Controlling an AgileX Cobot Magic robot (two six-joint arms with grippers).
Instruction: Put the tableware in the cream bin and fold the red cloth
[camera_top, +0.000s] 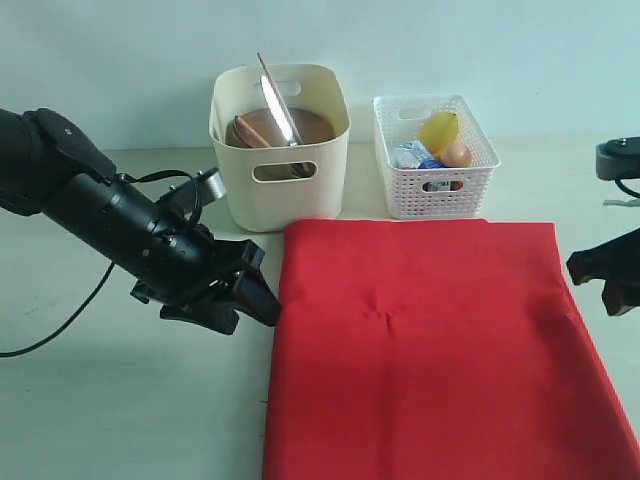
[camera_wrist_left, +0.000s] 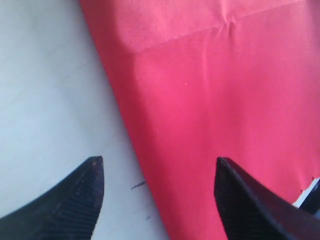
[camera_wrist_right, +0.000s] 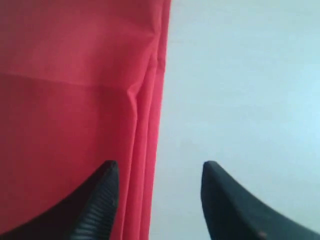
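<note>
The red cloth (camera_top: 430, 340) lies flat on the table, and its right edge shows stacked layers (camera_wrist_right: 145, 125). My left gripper (camera_top: 262, 290) (camera_wrist_left: 157, 165) is open and low at the cloth's left edge, one finger over the table and one over the fabric (camera_wrist_left: 210, 100). At the cloth's right edge my right gripper (camera_top: 598, 282) (camera_wrist_right: 160, 167) is open and straddles the layered edge, holding nothing. The cream bin (camera_top: 280, 190) stands behind the cloth. Inside it lean a round brown plate (camera_top: 290, 125) and a silver table knife (camera_top: 280, 100). Other tableware in it is mostly hidden.
A white lattice basket (camera_top: 478, 170) to the right of the bin holds a lemon (camera_top: 438, 130), an egg (camera_top: 456, 154) and other food. Pale bare tabletop (camera_top: 120, 400) spreads to the left of the cloth. A wall runs behind the containers.
</note>
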